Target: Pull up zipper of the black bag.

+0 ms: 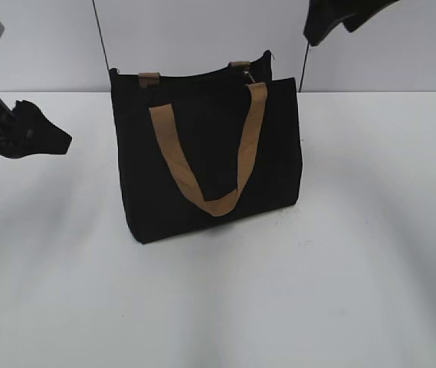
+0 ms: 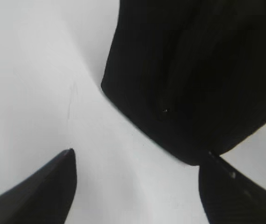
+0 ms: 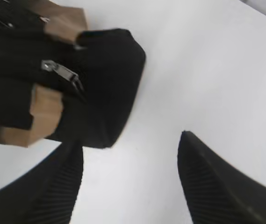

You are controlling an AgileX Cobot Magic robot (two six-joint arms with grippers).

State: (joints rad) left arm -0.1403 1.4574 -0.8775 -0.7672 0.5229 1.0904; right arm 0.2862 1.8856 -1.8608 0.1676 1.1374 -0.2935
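Observation:
The black bag [image 1: 210, 153] stands upright on the white table [image 1: 355, 268], with a tan loop handle [image 1: 218, 153] hanging down its front. The zipper's silvery pull tab [image 1: 247, 73] sits at the right end of the top rim; it also shows in the right wrist view [image 3: 60, 72] between tan strap ends. My left gripper [image 1: 45, 134] is open, left of the bag at mid height; in the left wrist view [image 2: 137, 156] the bag's corner [image 2: 193, 84] lies just ahead. My right gripper [image 1: 340, 19] is open, above and right of the bag; in the right wrist view [image 3: 130, 142] it hovers over bare table.
The white table extends all round the bag. A pale wall [image 1: 187, 38] rises behind the table. Two thin dark cables [image 1: 99, 31] hang behind the bag.

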